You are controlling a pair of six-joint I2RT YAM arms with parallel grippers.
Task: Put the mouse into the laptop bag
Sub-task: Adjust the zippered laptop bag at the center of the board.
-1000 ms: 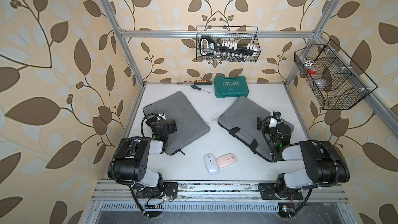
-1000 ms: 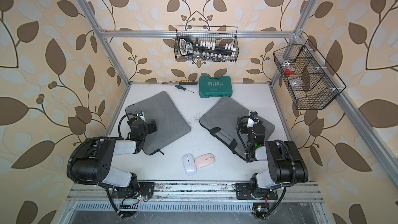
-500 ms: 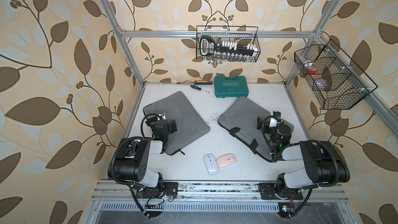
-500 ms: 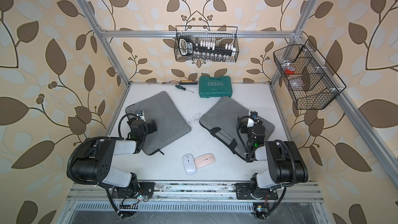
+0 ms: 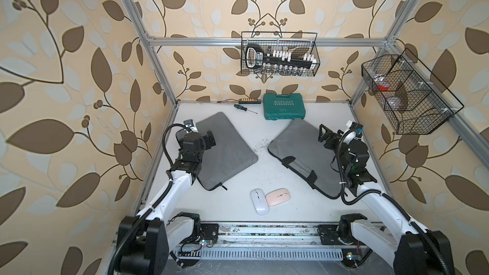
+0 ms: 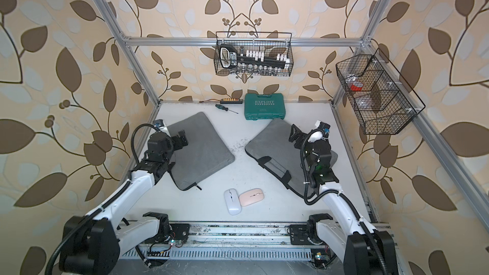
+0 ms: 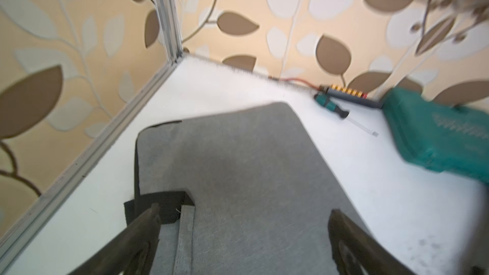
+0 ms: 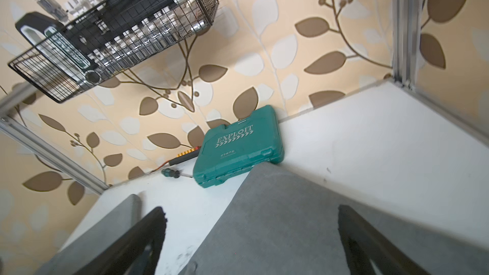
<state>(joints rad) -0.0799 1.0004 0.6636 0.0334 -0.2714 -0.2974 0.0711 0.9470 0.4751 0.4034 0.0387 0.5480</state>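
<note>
Left hand (image 5: 211, 138) and right hand (image 5: 323, 134) remain open, now raised higher.

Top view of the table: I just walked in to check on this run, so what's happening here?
Nothing is being handled yet. The left tool hangs open over one gray laptop bag, and the right tool hangs open over the other gray bag, the one with straps. The white mouse and pink mouse lie side by side near the front of the table, untouched and outside both bags.
</note>
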